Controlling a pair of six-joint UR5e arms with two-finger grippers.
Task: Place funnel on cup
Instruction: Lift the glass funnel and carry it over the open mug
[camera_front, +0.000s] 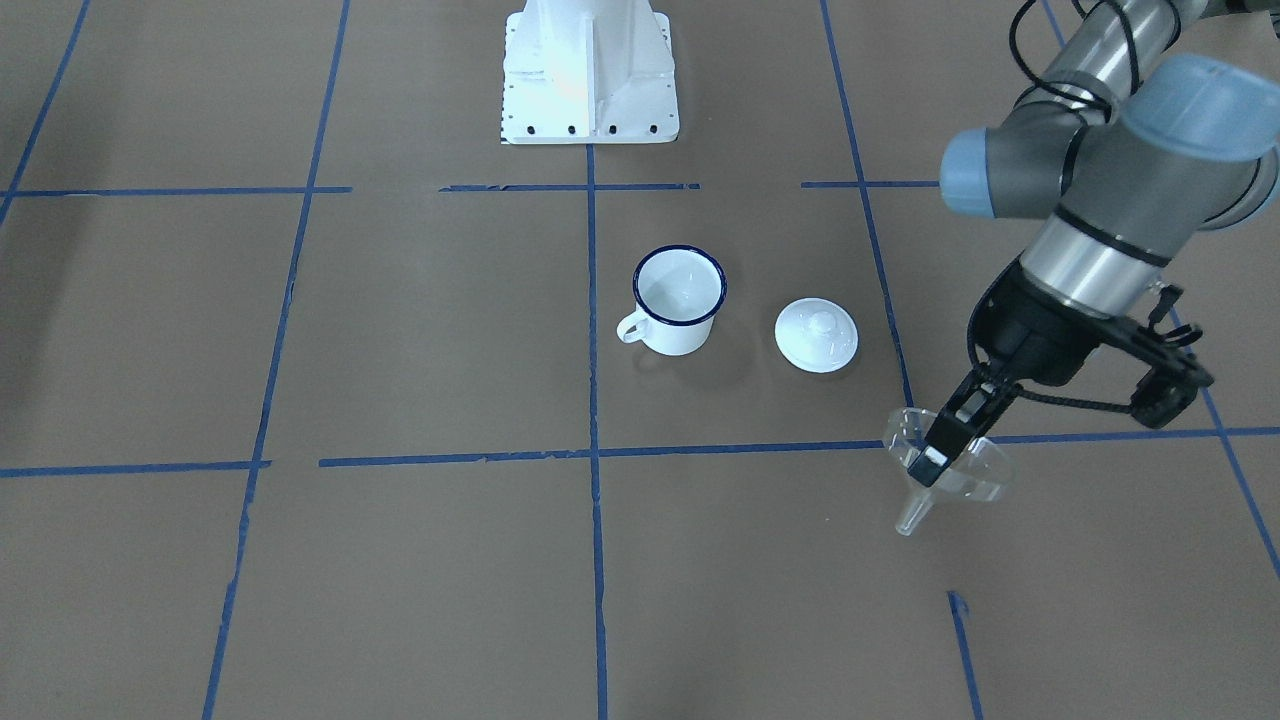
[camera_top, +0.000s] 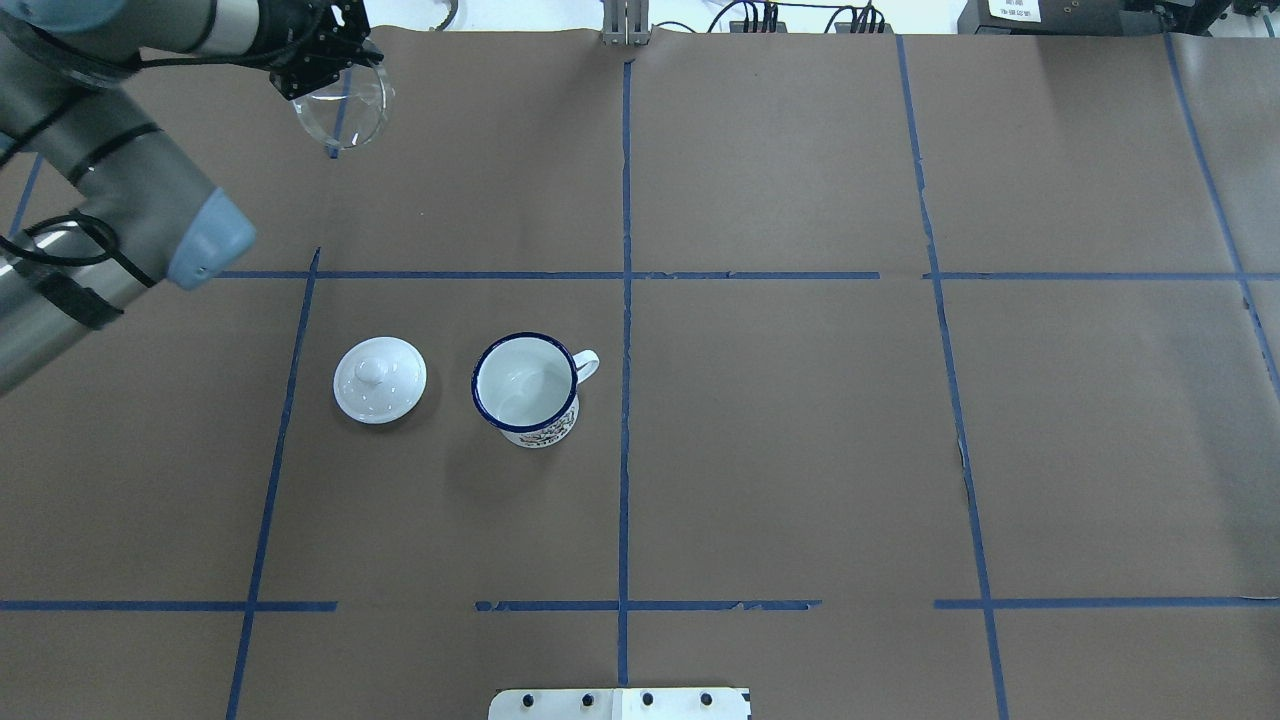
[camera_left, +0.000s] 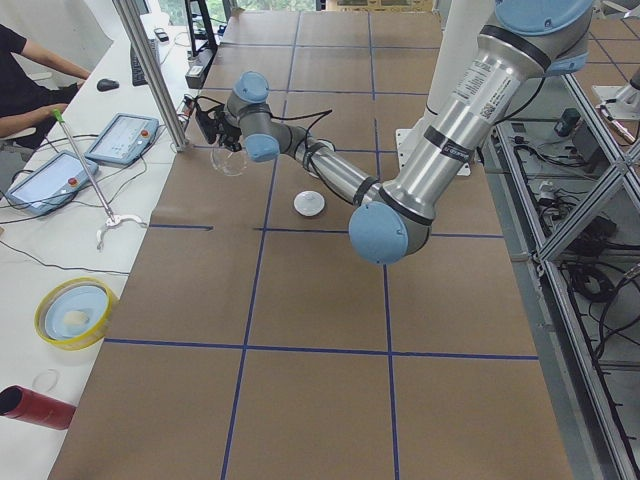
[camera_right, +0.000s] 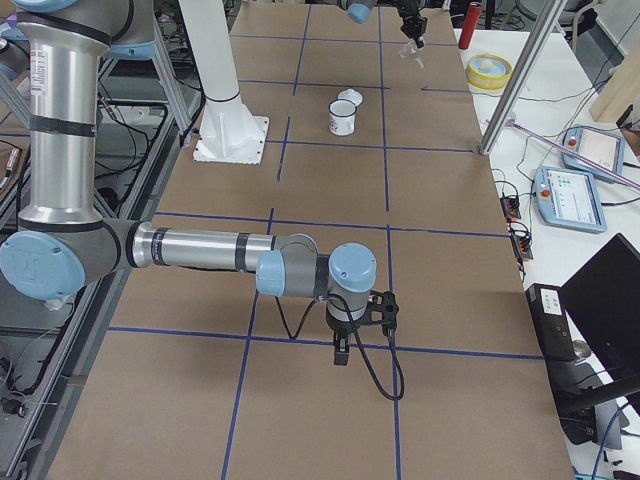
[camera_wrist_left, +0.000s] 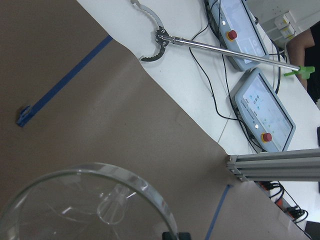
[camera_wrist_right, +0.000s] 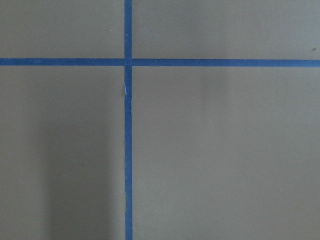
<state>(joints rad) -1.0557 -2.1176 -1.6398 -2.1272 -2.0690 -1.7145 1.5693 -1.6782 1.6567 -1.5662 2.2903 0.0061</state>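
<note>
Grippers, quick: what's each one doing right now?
Left gripper: closed on the small clear cone-shaped funnel.
Right gripper: open and empty.

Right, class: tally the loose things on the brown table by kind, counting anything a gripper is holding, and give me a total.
funnel: 1, clear, gripped by the left gripper
mug: 1, white with a dark blue rim
lid: 1, white, with a knob
Total: 3

Bright, even overhead light; soft faint shadows beside the cup (camera_front: 678, 300) (glare whitens the robot base (camera_front: 588, 70)); views sharp
</note>
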